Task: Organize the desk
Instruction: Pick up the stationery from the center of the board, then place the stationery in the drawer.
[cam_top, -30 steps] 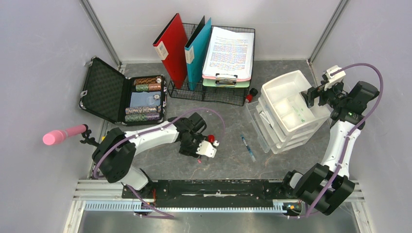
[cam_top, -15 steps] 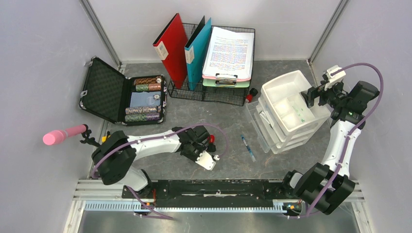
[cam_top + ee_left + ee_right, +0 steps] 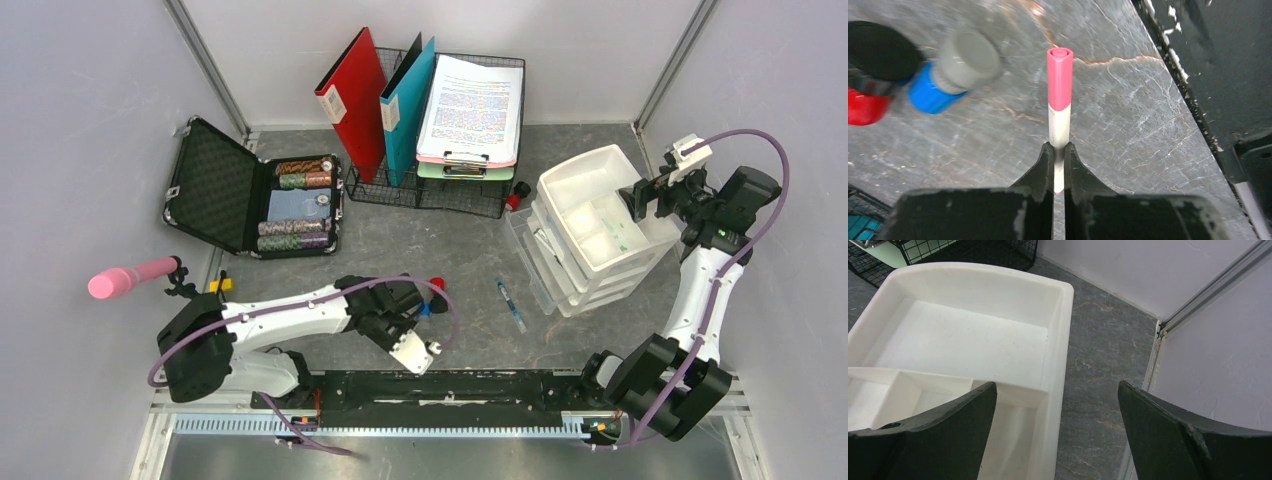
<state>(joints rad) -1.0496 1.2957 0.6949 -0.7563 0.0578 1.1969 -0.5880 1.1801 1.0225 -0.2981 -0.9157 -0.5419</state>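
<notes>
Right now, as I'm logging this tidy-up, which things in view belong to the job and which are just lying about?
Job in hand: dark-grey stone-look desk; pink-capped white marker shut in the left gripper; loose blue pen; white plastic drawer unit below the open right gripper, probably the destination.
Lying about: black foam-lined case; red folder and teal folder in the black wire rack.

pink marker (image 3: 1059,105) — tail visible between jaws | blue-grey cap (image 3: 955,67) — blurred
</notes>
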